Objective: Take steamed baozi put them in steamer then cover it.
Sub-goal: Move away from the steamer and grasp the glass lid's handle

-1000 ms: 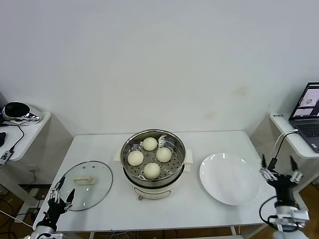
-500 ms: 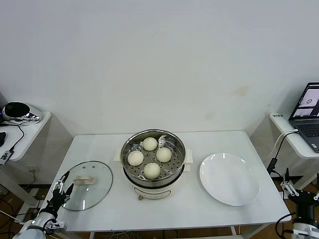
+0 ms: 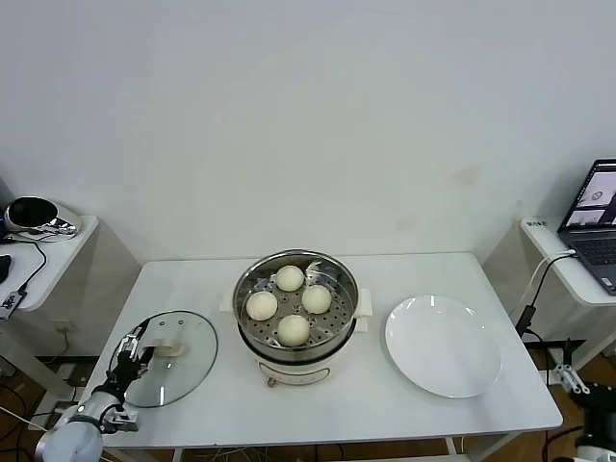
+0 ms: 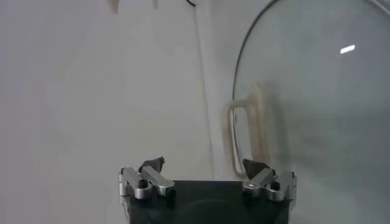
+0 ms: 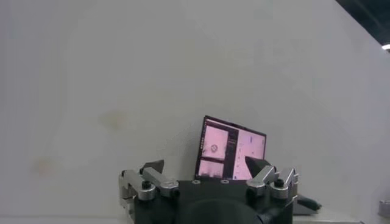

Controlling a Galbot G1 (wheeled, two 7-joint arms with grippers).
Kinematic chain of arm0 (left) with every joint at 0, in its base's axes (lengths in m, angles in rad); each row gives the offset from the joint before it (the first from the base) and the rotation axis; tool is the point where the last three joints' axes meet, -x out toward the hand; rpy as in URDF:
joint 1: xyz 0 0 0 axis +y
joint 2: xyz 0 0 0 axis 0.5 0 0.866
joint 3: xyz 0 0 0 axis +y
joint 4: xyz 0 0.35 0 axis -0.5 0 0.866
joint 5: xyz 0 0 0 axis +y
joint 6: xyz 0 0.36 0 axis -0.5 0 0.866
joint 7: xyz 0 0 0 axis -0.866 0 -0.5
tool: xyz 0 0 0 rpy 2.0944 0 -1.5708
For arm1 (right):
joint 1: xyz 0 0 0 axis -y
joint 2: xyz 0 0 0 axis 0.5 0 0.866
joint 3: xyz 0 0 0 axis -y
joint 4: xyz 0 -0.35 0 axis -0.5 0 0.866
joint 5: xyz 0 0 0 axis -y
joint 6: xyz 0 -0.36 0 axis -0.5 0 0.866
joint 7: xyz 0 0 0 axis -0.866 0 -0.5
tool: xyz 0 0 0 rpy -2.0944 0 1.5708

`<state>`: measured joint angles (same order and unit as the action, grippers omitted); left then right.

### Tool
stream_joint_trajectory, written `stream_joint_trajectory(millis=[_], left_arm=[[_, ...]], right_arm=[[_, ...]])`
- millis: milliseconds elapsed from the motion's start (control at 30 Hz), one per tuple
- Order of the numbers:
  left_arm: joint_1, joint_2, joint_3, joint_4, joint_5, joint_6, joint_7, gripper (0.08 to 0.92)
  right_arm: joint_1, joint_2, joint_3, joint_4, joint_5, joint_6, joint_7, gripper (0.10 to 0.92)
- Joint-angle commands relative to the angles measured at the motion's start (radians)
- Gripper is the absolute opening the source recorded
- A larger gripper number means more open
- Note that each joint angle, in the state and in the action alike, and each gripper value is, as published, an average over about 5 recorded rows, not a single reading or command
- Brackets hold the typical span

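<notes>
Since the earlier frame, the left gripper point(image 3: 133, 354) has been brought down over the near edge of the lid point(image 3: 171, 357), while the right gripper point(image 3: 570, 361) has been lowered beside the table's point(image 3: 192, 279) right corner. In the head view, 4 smooth, round baozi point(image 3: 290, 278) are seen on the perforated tray of the shiny steel steamer point(image 3: 297, 318); a flat white plate point(image 3: 443, 346) lies right of it.

In the left wrist view, the left gripper point(image 4: 205, 171) is held with jaws apart before the clear glass lid's point(image 4: 317, 109) cream handle point(image 4: 244, 131).

In the right wrist view, the right gripper point(image 5: 206, 169) is spread wide, empty, facing a laptop point(image 5: 230, 149).
</notes>
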<state>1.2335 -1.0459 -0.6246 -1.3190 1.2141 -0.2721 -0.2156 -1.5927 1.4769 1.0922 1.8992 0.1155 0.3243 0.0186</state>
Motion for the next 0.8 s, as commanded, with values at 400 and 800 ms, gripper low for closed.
stream_joint_trajectory(millis=[400, 800], left_arm=[[-0.072, -0.006, 0.03, 0.096, -0.002, -0.028, -0.012, 0.593], [-0.076, -0.018, 0.021, 0.117, -0.014, -0.075, -0.058, 0.247]], right_arm=[[-0.002, 0.01, -0.001, -0.019, -0.024, 0.019, 0.002, 0.823], [-0.008, 0.01, -0.01, -0.022, -0.044, 0.038, -0.01, 0.823]])
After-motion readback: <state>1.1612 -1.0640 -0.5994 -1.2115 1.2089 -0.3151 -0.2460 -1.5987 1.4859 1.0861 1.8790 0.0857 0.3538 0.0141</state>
